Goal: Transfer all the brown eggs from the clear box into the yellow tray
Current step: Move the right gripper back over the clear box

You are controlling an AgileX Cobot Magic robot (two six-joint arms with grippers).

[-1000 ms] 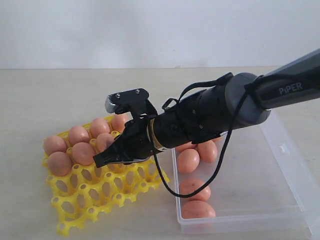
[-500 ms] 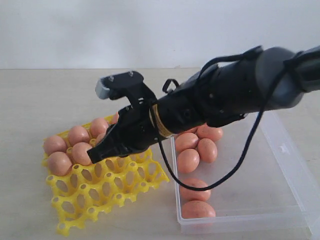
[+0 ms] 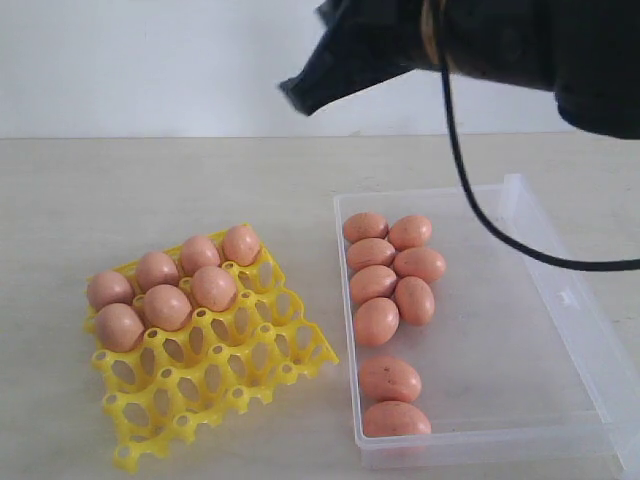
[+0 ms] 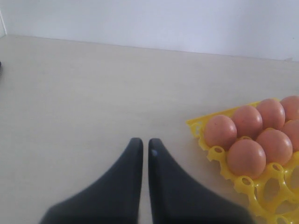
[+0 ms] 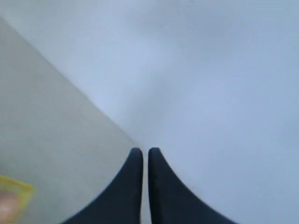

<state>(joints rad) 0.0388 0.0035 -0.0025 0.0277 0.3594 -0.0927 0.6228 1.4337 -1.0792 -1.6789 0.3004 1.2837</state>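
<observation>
Seven brown eggs (image 3: 166, 307) sit in the yellow tray's (image 3: 215, 375) far cells; nine lie in the clear box (image 3: 520, 360) beside it on the surface (image 3: 150, 180). The right hand (image 3: 300, 95) hangs high above, clenched and empty; the left hand (image 4: 145, 144) is likewise clenched.

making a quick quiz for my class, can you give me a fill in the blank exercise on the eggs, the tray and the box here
1. The yellow tray holds ___ eggs.
2. The clear box holds ___ eggs.
3. The right gripper has its jaws ___, with no egg between them.

Missing words: seven; nine; shut.
</observation>
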